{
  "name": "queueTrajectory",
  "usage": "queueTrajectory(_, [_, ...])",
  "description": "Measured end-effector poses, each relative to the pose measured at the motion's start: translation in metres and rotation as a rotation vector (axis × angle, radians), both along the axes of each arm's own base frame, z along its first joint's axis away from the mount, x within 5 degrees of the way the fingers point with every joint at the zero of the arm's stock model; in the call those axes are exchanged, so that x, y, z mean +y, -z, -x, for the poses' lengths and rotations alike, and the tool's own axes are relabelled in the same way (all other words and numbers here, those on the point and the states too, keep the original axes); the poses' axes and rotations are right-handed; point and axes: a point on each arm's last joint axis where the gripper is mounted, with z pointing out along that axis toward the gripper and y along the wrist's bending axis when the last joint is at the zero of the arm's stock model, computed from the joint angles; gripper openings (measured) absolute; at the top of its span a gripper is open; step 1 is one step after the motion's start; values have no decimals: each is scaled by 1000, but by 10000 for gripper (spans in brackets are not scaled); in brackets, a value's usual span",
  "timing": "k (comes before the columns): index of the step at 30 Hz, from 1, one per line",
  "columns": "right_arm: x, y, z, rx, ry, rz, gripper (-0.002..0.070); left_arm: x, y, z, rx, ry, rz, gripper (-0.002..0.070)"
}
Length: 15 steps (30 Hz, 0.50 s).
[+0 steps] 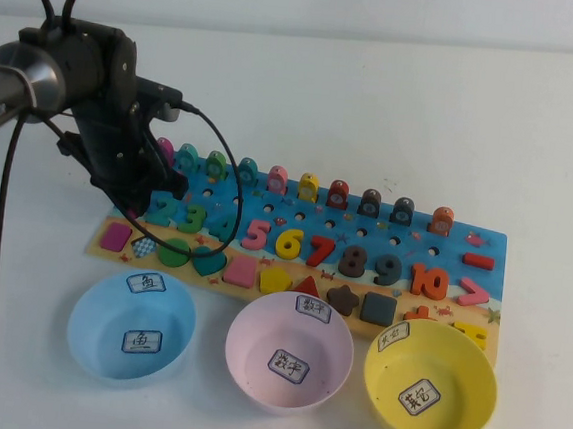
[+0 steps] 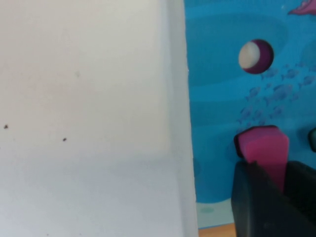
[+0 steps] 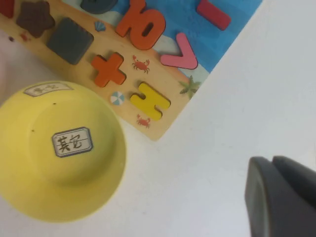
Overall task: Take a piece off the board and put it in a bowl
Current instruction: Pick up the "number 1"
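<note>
The board (image 1: 386,228) lies across the table behind three bowls. My left gripper (image 1: 135,206) is down over the board's left end. In the left wrist view its dark fingers (image 2: 252,197) are shut on the magenta-pink piece (image 2: 264,150), which sticks out over the blue board (image 2: 222,98). Whether the piece is clear of the board I cannot tell. In the high view the gripper hides the piece. The pale pink bowl (image 1: 254,357) stands in the middle of the row at the front. My right gripper (image 3: 274,165) hangs shut and holding nothing over bare table, off the board's right end.
A light blue bowl (image 1: 95,333) stands left of the pink one and a yellow bowl (image 1: 463,376) right of it. A round hole with a purple inner wall is near the held piece. The left arm's black cable (image 1: 231,185) loops over the digits.
</note>
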Motion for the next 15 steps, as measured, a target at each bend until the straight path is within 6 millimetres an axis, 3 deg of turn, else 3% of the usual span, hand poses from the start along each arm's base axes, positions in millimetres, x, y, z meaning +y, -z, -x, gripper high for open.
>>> queueTrajectory(9, [45, 42, -102, 94, -98, 106, -17, 0, 0, 0, -1, 1, -2, 65])
queueTrajectory(15, [55, 77, -142, 130, -100, 124, -17, 0, 0, 0, -1, 4, -4, 65])
